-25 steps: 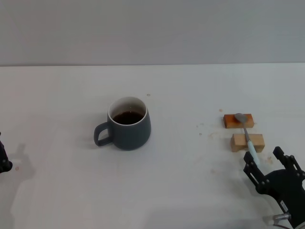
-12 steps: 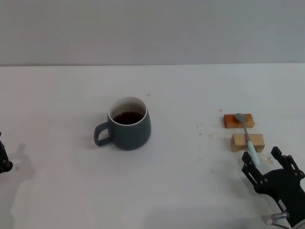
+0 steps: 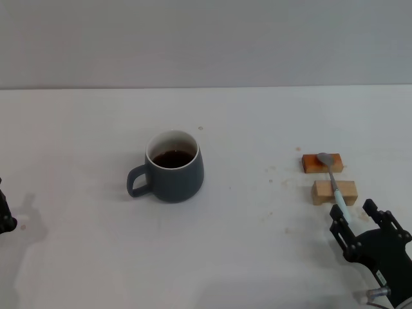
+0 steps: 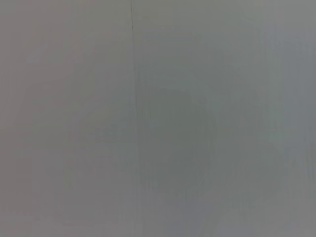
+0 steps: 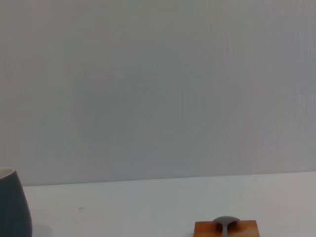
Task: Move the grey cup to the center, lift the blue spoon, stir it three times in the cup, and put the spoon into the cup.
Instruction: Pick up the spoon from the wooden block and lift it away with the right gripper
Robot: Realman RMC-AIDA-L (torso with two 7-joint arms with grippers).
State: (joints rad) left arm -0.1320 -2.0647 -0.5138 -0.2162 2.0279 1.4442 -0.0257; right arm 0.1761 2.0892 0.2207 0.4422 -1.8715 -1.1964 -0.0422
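Grey cup [image 3: 174, 167] upright near table [image 3: 257, 257] centre, handle toward my L side, dark liquid inside. Blue spoon [image 3: 334, 179] lies across two wooden blocks [image 3: 328, 175] well to my R of cup; bowl on far orange block, handle over near pale block, tip toward me. My right gripper [image 3: 360, 220] just at handle end, fingers spread, nothing held. My left gripper [image 3: 5, 214] parked at table edge; finger state can't tell.

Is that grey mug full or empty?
Partly full: the grey cup stands upright with dark liquid showing below its white rim.
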